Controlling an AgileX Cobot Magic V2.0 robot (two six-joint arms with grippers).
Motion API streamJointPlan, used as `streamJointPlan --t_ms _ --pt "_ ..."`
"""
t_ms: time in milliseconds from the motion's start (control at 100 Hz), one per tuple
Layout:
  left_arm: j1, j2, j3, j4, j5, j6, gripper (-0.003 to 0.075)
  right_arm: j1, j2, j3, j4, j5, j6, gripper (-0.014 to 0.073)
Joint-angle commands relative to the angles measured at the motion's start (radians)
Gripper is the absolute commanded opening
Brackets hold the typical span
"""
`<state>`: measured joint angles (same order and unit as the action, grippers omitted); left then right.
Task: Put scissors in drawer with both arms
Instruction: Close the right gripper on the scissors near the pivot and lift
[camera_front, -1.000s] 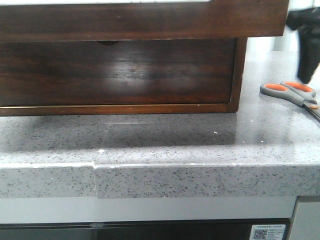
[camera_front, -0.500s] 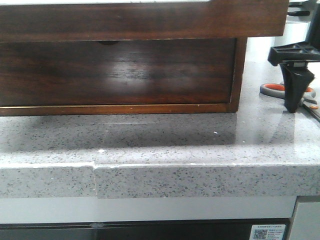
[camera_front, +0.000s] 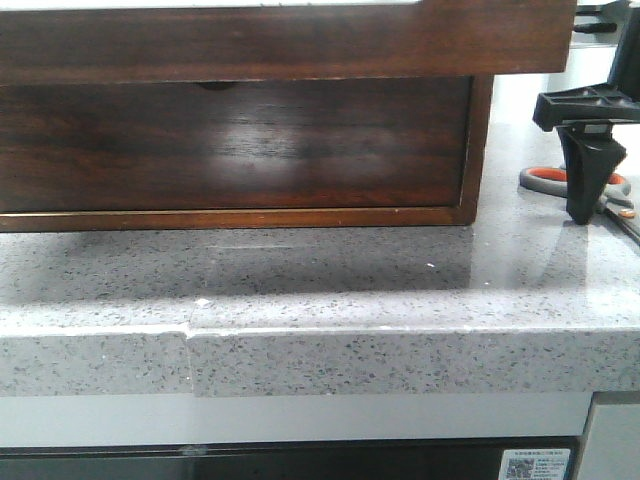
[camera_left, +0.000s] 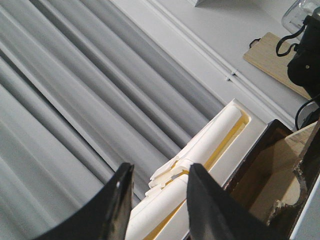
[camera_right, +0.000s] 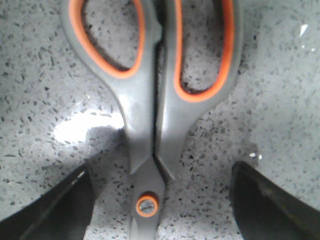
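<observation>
At right edge of tabletop (camera_front: 330, 290), right pincer (camera_right: 160, 200) is spread wide astride scissors (camera_right: 155, 100), nothing gripped. Centring on pivot is advised before closing. Left pincer (camera_left: 155, 200) open, empty.

The scissors (camera_front: 545, 180) (camera_right: 152, 107) are lying flat and closed on the speckled grey counter near its right edge, partly hidden in the front view. Their grey handles are carrying orange-lined finger loops and an orange pivot dot. The drawer (camera_front: 235, 145) is sitting shut towards the back left of the counter, its dark brown glossy front showing a small notch at the top.
</observation>
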<state>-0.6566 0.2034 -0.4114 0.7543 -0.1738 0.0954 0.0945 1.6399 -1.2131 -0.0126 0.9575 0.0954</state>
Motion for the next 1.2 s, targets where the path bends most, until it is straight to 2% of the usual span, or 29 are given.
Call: streamJointPlan --t_ms 0,70,260,340,790,1190 --pt "-0.006 0.01 -0.033 -0.024 -0.043 -0.014 0.0241 0.001 -0.013 -0.018 -0.007 0.015 -0.012 0.0486" --pt "-0.006 0.01 -0.033 -0.024 -0.043 -0.014 0.0241 0.001 -0.013 -0.018 -0.007 0.019 -0.012 0.0411" --pt "-0.006 0.01 -0.033 -0.024 -0.043 -0.014 0.0241 0.001 -0.013 -0.018 -0.007 0.015 -0.012 0.0042" --pt "-0.006 0.01 -0.033 -0.024 -0.043 -0.014 0.0241 0.001 -0.013 -0.018 -0.007 0.011 -0.012 -0.0067" --pt "-0.006 0.01 -0.033 -0.024 -0.043 -0.014 0.0241 0.001 -0.051 -0.018 -0.024 0.033 -0.012 -0.0069" --pt "-0.006 0.01 -0.033 -0.024 -0.043 -0.014 0.0241 0.001 -0.392 -0.018 -0.043 -0.112 -0.012 -0.0069"
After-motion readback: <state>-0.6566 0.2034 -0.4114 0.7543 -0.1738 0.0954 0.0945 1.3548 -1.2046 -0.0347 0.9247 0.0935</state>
